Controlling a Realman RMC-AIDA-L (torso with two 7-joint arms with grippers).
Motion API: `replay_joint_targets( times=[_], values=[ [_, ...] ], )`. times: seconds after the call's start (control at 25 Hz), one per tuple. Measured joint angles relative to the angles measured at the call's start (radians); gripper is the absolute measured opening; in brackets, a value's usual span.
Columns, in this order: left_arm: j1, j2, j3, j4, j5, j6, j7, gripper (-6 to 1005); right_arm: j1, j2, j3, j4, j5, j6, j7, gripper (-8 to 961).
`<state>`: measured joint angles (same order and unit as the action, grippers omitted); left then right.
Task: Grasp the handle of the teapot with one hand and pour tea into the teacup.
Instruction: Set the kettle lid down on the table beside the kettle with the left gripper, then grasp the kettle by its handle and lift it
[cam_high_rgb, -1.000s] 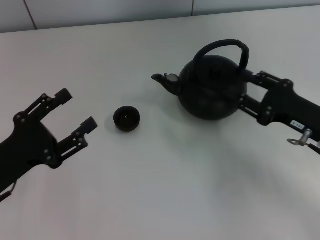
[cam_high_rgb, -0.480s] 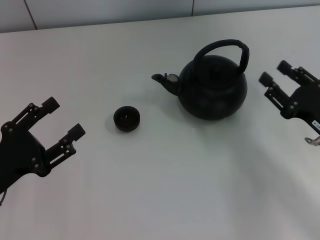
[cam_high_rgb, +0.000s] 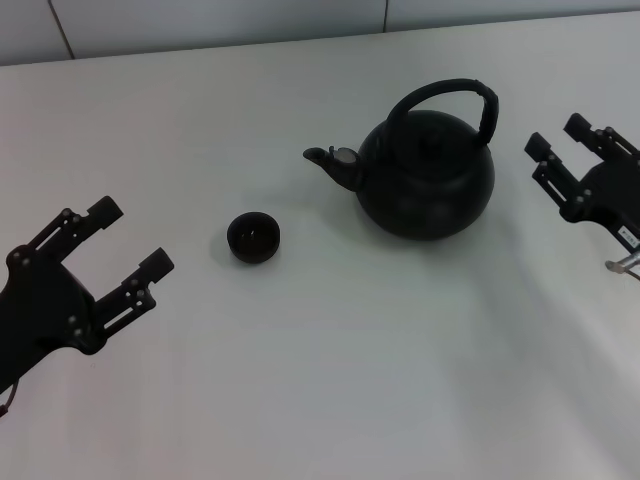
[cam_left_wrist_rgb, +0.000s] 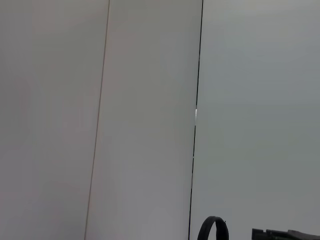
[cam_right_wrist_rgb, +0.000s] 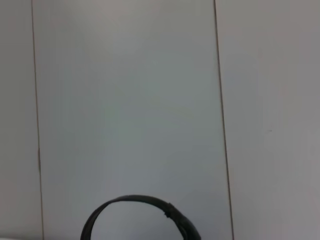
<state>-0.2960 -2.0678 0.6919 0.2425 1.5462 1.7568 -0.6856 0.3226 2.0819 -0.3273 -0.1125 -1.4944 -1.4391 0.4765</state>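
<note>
A pale desk (cam_high_rgb: 330, 380) meets panelled wall behind the teapot (cam_high_rgb: 425, 175); the teacup (cam_high_rgb: 253, 237) sits off its spout. Right gripper (cam_high_rgb: 566, 148), fingers wide, has seemingly edged slightly farther from the teapot; left gripper (cam_high_rgb: 128, 238), also wide, barely shifted.

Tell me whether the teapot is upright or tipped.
Upright: the teapot sits flat on the table, handle arching overhead, spout toward the teacup. Neither gripper touches it.

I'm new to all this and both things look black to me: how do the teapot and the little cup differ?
The teapot is far larger than the teacup. The teapot has a spout and an arched handle; the teacup has neither. The teapot is round and closed on top; the teacup is low and open. Both are black and stand upright on the white table, apart.
</note>
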Motion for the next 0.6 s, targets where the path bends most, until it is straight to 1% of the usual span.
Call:
replay_joint_targets(
  times=[0.2,0.6],
  values=[
    [0.000,-0.001,0.000,-0.006,-0.001,-0.001,0.000,781,0.019,-0.002,-0.013,0.005,-0.005,0.024,0.005,543],
    [0.000,0.000,-0.009,-0.008,-0.002,-0.007,0.004,782,0.054,-0.001,-0.025,0.014,-0.006,0.068,0.007,542]
  ],
)
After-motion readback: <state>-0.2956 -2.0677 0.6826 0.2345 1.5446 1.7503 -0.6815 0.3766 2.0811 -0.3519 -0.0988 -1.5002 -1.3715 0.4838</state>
